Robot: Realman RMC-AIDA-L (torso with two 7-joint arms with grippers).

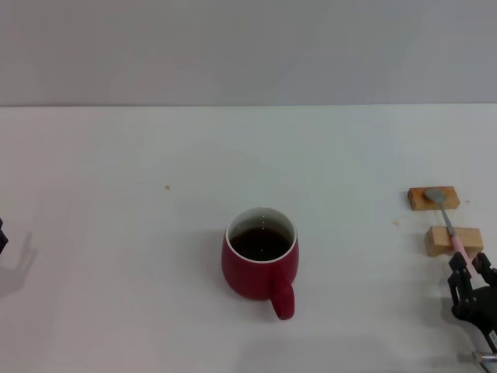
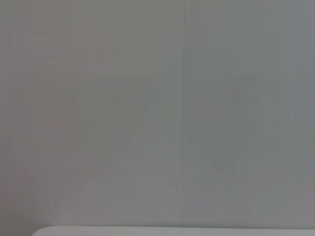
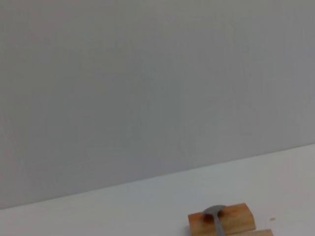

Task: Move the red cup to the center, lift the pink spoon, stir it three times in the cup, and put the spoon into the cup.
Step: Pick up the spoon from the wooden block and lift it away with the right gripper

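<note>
The red cup (image 1: 259, 265) stands upright in the middle of the table with dark liquid inside and its handle towards me. The pink spoon (image 1: 448, 224) lies across two tan wooden blocks at the right, with its grey bowl (image 3: 215, 213) on the far block and its pink handle over the near block. My right gripper (image 1: 470, 266) is at the handle's near end, its fingers spread to either side of the tip. Only a dark sliver of my left gripper (image 1: 2, 235) shows at the table's left edge.
The far wooden block (image 1: 432, 199) and the near wooden block (image 1: 453, 241) sit on the white table (image 1: 140, 256) near its right edge. A small brown speck (image 1: 167, 187) lies left of centre. A grey wall stands behind the table.
</note>
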